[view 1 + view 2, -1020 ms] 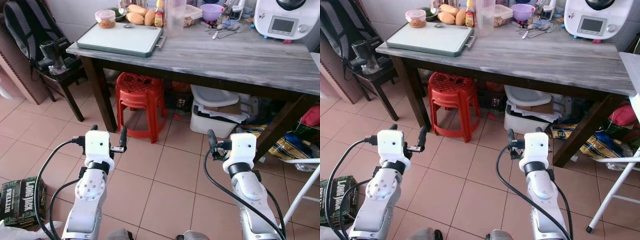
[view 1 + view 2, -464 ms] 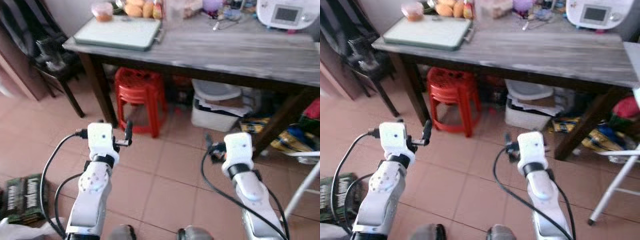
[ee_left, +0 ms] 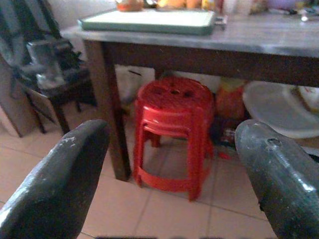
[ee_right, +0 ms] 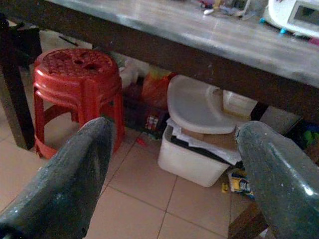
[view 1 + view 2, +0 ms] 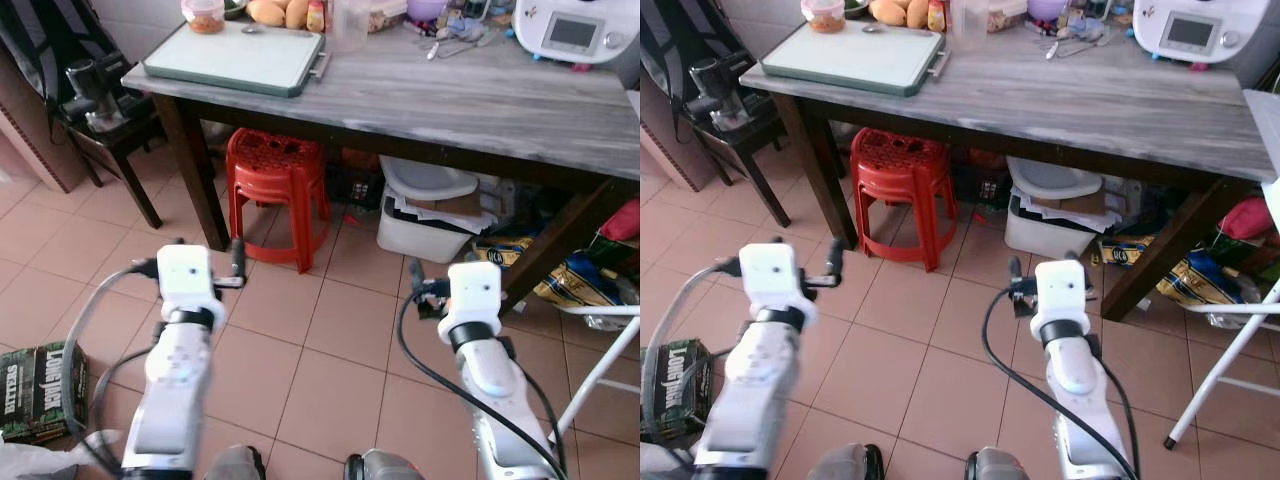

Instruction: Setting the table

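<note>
A grey wooden table (image 5: 480,110) stands ahead of me. On its left end lies a pale green tray (image 5: 235,58). Loose cutlery (image 5: 450,45) and a purple bowl (image 5: 425,8) sit at the back, next to a white kitchen appliance (image 5: 575,30). My left gripper (image 5: 208,255) hovers over the floor tiles short of the table, open and empty. My right gripper (image 4: 172,174) is held at the same height, open, with nothing between its fingers (image 4: 65,184). Both point toward the space under the table.
A red plastic stool (image 5: 278,190) and a white lidded bin (image 5: 430,215) stand under the table. A dark chair with a black object is at the left. A green box (image 5: 40,385) lies on the floor, and a white folding frame (image 5: 600,390) stands at the right.
The camera has shifted and the blur has mostly cleared; the table sits slightly higher in view. My left arm has drifted a little to the left. Both grippers stay open.
</note>
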`<state>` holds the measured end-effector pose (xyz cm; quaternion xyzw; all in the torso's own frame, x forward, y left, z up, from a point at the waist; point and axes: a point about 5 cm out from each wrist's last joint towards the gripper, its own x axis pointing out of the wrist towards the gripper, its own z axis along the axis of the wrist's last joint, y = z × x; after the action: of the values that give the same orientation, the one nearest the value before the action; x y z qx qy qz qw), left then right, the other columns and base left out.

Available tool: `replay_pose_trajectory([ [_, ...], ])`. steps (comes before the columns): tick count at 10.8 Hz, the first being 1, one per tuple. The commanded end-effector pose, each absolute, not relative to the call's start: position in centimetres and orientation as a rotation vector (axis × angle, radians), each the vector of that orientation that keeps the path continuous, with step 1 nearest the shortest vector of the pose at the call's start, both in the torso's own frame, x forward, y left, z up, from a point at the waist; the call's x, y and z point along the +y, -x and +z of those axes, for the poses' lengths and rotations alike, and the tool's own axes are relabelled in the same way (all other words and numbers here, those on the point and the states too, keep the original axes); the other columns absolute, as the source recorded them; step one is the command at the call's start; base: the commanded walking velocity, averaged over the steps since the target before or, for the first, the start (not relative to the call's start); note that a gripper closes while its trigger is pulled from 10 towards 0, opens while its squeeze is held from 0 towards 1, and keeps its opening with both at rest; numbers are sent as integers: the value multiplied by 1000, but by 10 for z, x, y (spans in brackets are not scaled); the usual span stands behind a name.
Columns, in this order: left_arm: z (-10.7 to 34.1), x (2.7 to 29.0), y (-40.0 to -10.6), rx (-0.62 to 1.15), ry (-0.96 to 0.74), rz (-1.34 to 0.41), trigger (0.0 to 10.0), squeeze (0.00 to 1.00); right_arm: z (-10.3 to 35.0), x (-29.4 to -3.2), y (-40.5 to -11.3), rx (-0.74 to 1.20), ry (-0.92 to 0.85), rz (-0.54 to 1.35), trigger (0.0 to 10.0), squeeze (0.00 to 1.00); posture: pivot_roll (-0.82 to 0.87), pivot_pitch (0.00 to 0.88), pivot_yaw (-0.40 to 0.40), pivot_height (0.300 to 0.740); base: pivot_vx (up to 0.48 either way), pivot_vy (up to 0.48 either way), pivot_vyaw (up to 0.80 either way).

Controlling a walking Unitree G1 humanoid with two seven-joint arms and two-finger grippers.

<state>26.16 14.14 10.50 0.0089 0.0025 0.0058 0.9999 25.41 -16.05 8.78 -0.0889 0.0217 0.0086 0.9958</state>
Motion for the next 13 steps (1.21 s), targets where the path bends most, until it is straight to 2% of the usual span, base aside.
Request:
replay_pose_trajectory([
  [1, 103, 137, -263, 9, -27, 0, 10000, 0, 91, -156, -258, 11, 186, 41, 10000, 0, 4, 49, -25, 740, 0, 0, 0],
  [6, 118, 126, -286, -66, -54, -65, 10000, 0, 109, -145, -283, -108, 189, 86, 10000, 0, -21, 6, 12, 740, 0, 0, 0],
  [8, 130, 126, -294, -98, -94, -50, 10000, 0, 121, -149, -290, -154, 200, 72, 10000, 0, -14, 39, 29, 740, 0, 0, 0],
  [11, 126, 133, -285, -74, -106, -36, 10000, 0, 114, -152, -277, -133, 193, 52, 10000, 0, -11, 153, 21, 740, 0, 0, 0],
  [13, 125, 139, -281, -59, -113, -34, 10000, 0, 109, -162, -270, -97, 198, 27, 10000, 0, -6, 189, 7, 740, 0, 0, 0],
])
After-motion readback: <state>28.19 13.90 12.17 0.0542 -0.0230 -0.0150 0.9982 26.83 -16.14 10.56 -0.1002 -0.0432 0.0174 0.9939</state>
